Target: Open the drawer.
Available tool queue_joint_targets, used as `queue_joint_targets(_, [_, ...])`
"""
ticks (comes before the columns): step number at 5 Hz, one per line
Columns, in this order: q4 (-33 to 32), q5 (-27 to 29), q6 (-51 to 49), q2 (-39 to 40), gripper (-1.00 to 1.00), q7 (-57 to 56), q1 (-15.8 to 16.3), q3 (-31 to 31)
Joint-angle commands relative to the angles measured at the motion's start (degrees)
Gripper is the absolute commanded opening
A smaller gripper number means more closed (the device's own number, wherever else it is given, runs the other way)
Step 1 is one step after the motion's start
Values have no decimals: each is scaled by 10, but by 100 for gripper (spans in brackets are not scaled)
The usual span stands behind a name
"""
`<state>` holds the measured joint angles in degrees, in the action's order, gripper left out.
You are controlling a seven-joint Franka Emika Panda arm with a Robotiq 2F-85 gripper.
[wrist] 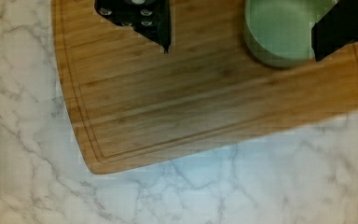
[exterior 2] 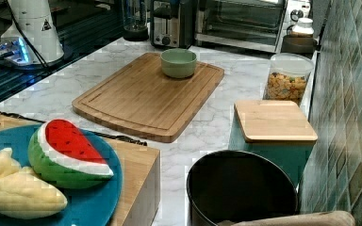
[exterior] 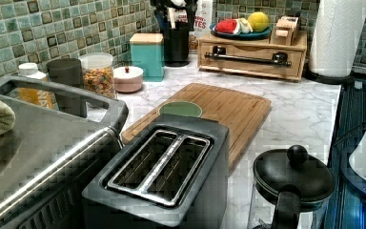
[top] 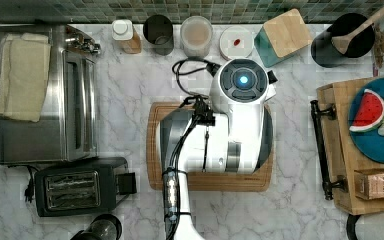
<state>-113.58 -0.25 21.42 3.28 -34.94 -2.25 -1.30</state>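
Gripper point(wrist: 240, 35) spread wide, empty, above cutting board point(wrist: 205, 98). Drawer point(top: 341, 150) well apart toward the top view's right; handle point(top: 322, 150) runs top-to-bottom there; still shut

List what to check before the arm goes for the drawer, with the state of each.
1. Drawer shut, so there is work left: ok, its front sits flush in the left view.
2. Handle free to grasp: ok, nothing lies against it.
3. Claw open: ok, its fingers stand wide apart in the wrist view.
4. Claw at the handle: not ok, it hangs over the board, beside the bowl.
5. Way from board to handle: ok, bare counter lies between them in the top view.
6. Drawer's box held down against a pull: cannot tell.
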Motion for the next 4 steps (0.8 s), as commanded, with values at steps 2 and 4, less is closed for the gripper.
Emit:
queue_joint_targets(2, [-97,-54,143,-46,100,-269,-74,-66])
queue_joint_targets(4, [-126,-48,246,-22,100,-407,-117,-90])
